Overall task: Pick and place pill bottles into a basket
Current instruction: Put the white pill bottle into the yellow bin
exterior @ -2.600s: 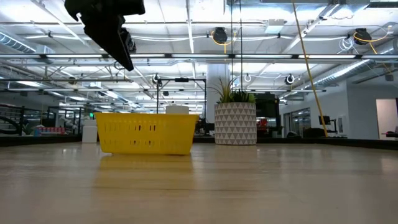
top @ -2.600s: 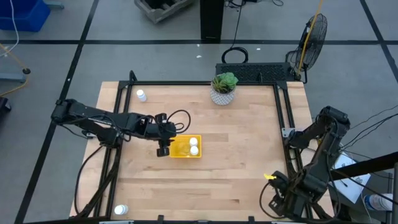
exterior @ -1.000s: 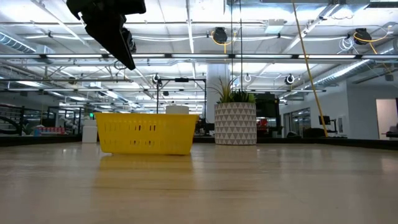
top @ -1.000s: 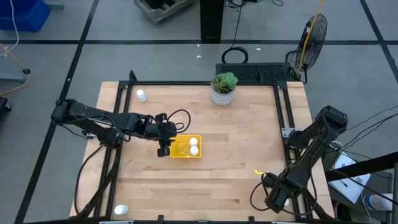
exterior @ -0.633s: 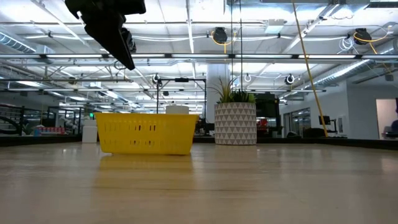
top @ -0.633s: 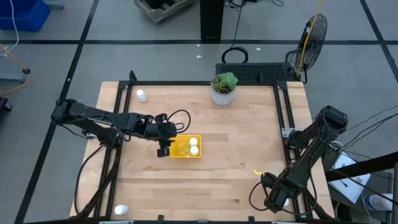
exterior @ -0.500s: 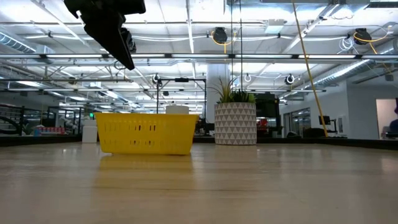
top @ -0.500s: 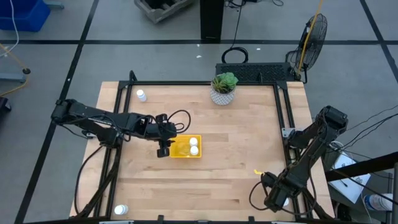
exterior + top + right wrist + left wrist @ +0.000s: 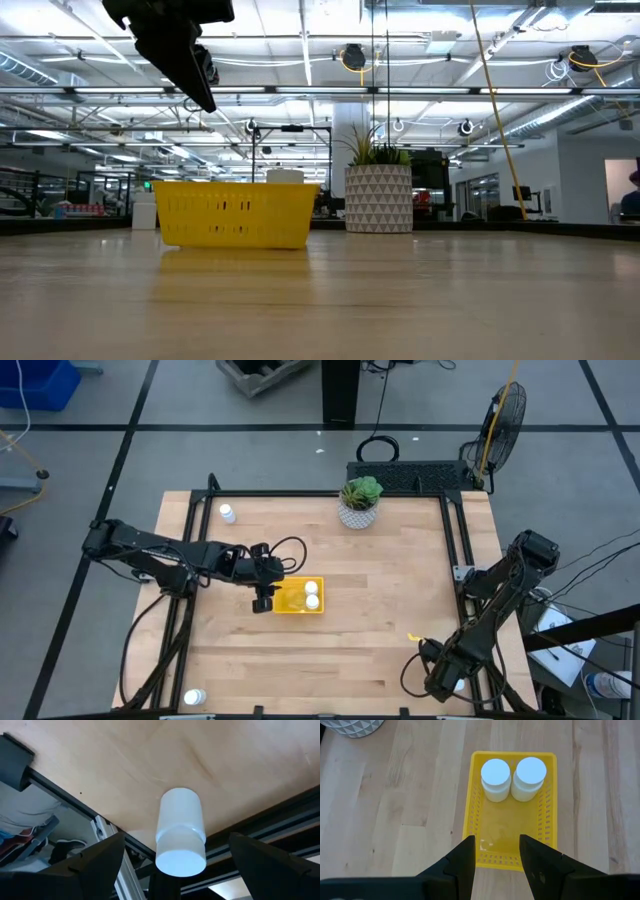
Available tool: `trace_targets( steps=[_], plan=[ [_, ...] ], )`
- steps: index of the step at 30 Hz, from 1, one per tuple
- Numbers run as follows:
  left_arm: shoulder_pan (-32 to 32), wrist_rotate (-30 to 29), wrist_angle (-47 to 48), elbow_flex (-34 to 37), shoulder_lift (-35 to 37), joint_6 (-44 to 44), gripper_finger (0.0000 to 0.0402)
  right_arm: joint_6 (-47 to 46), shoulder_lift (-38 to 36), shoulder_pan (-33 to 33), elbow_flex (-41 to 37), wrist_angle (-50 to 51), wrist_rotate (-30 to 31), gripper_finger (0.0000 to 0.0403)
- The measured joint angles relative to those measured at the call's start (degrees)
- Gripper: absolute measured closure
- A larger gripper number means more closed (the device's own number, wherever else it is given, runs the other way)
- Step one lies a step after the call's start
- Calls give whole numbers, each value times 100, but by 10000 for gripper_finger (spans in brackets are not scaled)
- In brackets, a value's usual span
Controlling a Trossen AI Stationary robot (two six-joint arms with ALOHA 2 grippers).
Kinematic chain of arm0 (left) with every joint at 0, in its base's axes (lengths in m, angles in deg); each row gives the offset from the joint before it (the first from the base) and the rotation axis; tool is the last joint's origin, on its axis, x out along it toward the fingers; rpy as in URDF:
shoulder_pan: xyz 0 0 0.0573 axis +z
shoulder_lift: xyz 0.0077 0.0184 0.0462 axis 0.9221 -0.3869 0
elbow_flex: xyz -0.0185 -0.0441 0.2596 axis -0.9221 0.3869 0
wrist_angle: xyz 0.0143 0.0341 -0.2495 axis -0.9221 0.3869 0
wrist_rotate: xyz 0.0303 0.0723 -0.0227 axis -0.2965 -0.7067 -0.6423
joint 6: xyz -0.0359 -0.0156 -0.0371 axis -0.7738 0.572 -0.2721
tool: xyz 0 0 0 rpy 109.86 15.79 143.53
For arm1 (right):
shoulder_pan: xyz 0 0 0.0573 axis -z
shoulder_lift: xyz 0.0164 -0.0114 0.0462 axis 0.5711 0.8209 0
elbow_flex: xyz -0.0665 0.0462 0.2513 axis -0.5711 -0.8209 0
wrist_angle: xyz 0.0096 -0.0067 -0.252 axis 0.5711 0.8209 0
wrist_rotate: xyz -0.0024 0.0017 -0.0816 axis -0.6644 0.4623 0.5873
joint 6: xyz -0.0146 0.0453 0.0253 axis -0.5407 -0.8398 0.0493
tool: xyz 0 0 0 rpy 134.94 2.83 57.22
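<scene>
Two pill bottles (image 9: 512, 779) stand side by side in basket (image 9: 547, 825), mid table (image 9: 380, 610). L pincer (image 9: 496, 865) hovers spread over basket's left edge, same as 2.6 s ago. R pincer (image 9: 175, 860), spread, has swung to table's near-right corner, w/ a bottle (image 9: 181, 832) between fingers. Two more bottles (image 9: 228, 513) at left corners.

A potted plant (image 9: 360, 501) stands near the wooden table's (image 9: 380, 610) far edge; a fan (image 9: 503, 412), apparently, stands beyond.
</scene>
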Motion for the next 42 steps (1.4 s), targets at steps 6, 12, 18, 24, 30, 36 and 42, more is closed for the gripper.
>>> trace_targets(
  steps=[6,12,18,24,30,36,42],
  plan=[
    [-1,0,-1,0,0,0,245,-271,0,-159,0,-29,-258,51],
    [-1,0,-2,0,0,-40,245,-359,0,-228,0,-33,-76,51],
    [-2,0,-4,0,0,-101,245,-379,0,-234,-75,-93,168,51],
    [-2,2,-4,0,-2,-132,245,-407,0,-248,-431,-586,-108,51],
    [-2,4,-4,0,0,-136,245,-521,-62,-247,-444,-614,-292,51],
    [-1,6,-4,0,-1,-133,245,-709,-164,-269,-444,-628,-279,54],
    [-2,7,-4,0,0,-133,245,-720,-164,-269,-444,-627,-257,94]
  ],
)
